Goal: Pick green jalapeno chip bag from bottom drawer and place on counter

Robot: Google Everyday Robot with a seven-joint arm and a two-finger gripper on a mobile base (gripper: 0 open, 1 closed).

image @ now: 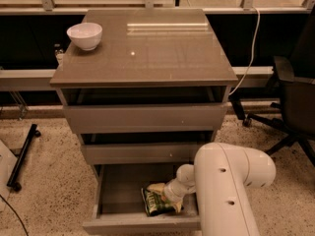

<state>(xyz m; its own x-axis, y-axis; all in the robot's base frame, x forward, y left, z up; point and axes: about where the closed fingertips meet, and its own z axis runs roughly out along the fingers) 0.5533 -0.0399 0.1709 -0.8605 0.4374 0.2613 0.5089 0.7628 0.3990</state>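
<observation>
Lit from overhead, medium level. Glossy counter (147, 58) carries glare streaks at 12 o'clock, with a small hot spot below their left end. Bright strip along the top edge, black band under it. Upper drawer gaps are in deep shadow. Bottom drawer (120, 191) is dim; gripper (162, 193) sits inside at 6 o'clock, over the bag (155, 206). Arm (231, 181) and bowl (84, 35) are near washed out.
</observation>
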